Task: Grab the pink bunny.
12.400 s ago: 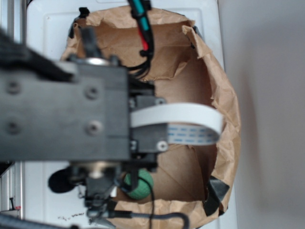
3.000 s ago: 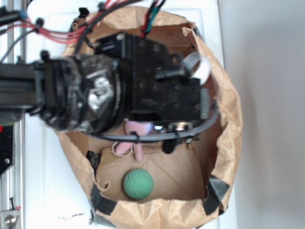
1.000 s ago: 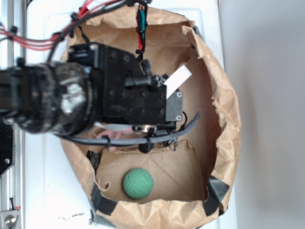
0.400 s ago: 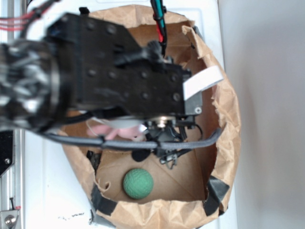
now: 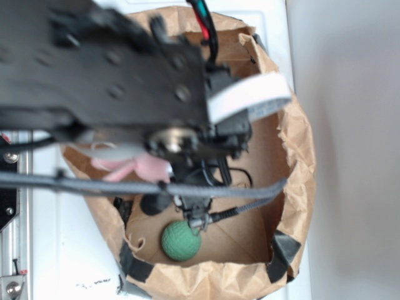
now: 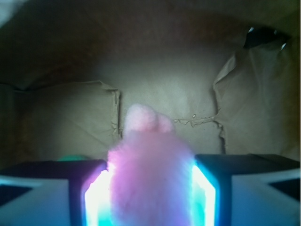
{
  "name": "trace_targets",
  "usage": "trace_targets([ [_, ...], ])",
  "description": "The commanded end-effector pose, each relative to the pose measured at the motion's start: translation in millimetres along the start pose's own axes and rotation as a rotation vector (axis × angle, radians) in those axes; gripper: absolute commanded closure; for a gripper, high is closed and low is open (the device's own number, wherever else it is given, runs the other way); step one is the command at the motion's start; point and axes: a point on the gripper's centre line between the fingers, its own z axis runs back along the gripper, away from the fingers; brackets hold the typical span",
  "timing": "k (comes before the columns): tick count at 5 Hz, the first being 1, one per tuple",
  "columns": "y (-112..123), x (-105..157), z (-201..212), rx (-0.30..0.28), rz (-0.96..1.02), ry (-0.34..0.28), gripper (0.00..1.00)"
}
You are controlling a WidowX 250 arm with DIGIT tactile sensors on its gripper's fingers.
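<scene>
In the wrist view the pink bunny (image 6: 150,174) fills the space between my two glowing fingers (image 6: 94,197), and my gripper (image 6: 149,188) is shut on it. A stubby pink tip sticks out ahead of the jaws. From the exterior view the bunny (image 5: 140,167) shows as pale pink fluff hanging under the blurred black arm, above the floor of the brown paper bag (image 5: 300,156). The gripper's own fingers are hidden by the arm in that view.
A green textured ball (image 5: 181,240) lies on the bag's floor near the front, and a sliver of the ball (image 6: 70,158) peeks over my left finger. Crumpled bag walls (image 6: 254,103) surround the gripper. Cables and a white ribbon (image 5: 250,97) trail from the arm.
The arm has risen toward the camera, growing larger and blurrier, and the bunny has come up with it. The green ball has stayed where it was.
</scene>
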Motion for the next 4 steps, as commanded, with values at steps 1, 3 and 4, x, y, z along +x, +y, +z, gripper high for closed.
trace_targets([
  [1, -3.4, 24.2, 71.6, -0.031, -0.019, -0.158, 1.00],
  [3, 0.0, 21.0, 81.0, -0.041, -0.021, -0.166, 1.00],
  [4, 1.0, 19.8, 76.5, -0.038, -0.003, -0.187, 1.00],
])
